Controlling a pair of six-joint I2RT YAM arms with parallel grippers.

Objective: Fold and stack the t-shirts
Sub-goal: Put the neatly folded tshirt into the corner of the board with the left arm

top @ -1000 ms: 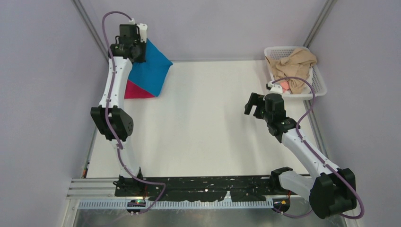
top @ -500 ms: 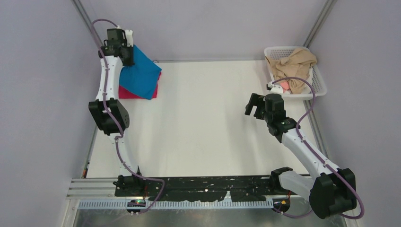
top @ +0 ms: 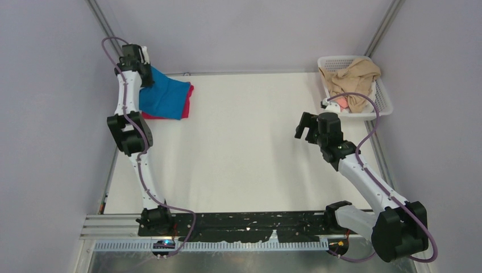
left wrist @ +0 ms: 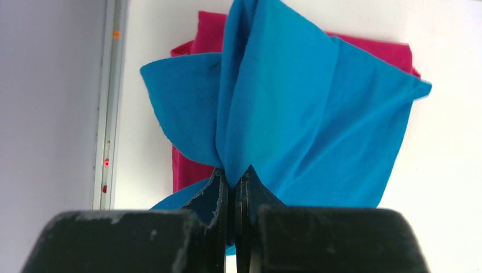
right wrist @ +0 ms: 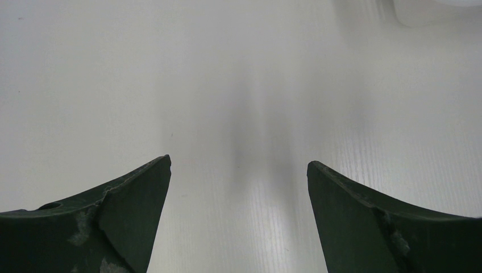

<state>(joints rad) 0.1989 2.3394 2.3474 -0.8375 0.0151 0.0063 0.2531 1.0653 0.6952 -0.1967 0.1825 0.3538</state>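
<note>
**Left pincer clamped on the blue shirt, upper left of the table**

In my left wrist view the left pincer [left wrist: 233, 177] is squeezed tight on a bunched fold of the bright blue soft cloth t-shirt [left wrist: 307, 114]. The cloth fans out from the fingers toward the top of the frame. Under it lies the crimson pink-red cloth t-shirt [left wrist: 207, 34], flat on the white table [top: 244, 148]. Its edges show past the blue cloth at the top, right and lower left.

From the overhead camera both shirts sit in the upper left of the frame, blue over crimson. The left arm reaches up along the table's left side and covers the blue shirt's left edge. A grey metal rail [left wrist: 111, 85] runs just beside the shirts. It bears small red and orange marks, too small for me to read.

The right pincer [right wrist: 239, 164] hangs wide open over bare table, right of centre in the overhead frame, gripping nothing. In the upper right a white plastic mesh basket [top: 384, 98] holds crumpled beige cloth [top: 352, 77]. Something pink-orange [top: 343, 102] in the basket is partly hidden.
</note>
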